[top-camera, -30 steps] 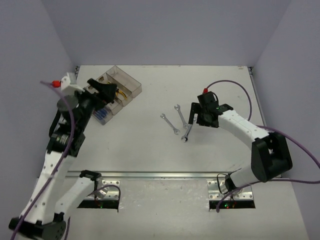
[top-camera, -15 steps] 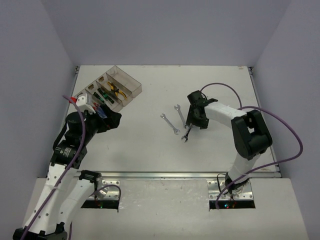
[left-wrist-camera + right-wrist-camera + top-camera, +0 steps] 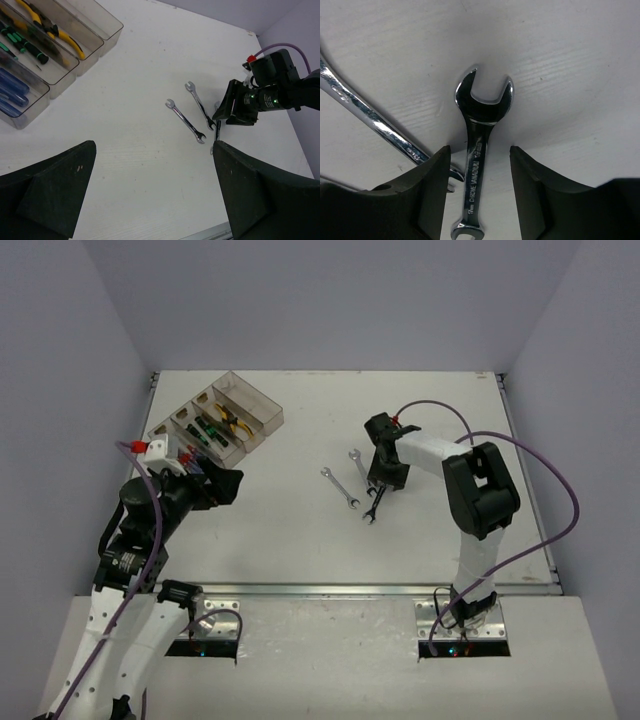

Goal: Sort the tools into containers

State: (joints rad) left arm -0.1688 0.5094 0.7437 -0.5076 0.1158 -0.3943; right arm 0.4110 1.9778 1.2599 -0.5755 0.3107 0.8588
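Three silver wrenches lie mid-table: one (image 3: 339, 487) on the left, one (image 3: 358, 465) behind it, and one (image 3: 373, 505) under my right gripper (image 3: 381, 480). In the right wrist view that wrench (image 3: 477, 165) runs lengthwise between the fingers (image 3: 432, 190), with a gap on each side. My right gripper (image 3: 479, 150) is open around it, down at the table. The clear containers (image 3: 262, 410) stand at the far left, holding yellow-black pliers (image 3: 60, 35), green-black screwdrivers (image 3: 22, 45) and blue screwdrivers (image 3: 10, 90). My left gripper (image 3: 152, 150) hangs wide open and empty, near the containers.
A second wrench (image 3: 370, 122) lies slanted just left of the right gripper's left finger, its end close to the straddled one. The end container (image 3: 102, 22) looks empty. A metal rail (image 3: 350, 590) runs along the table's near edge.
The left arm has drawn back from above the containers toward the near left. The right gripper has lowered over the wrench and its jaws have narrowed around it.
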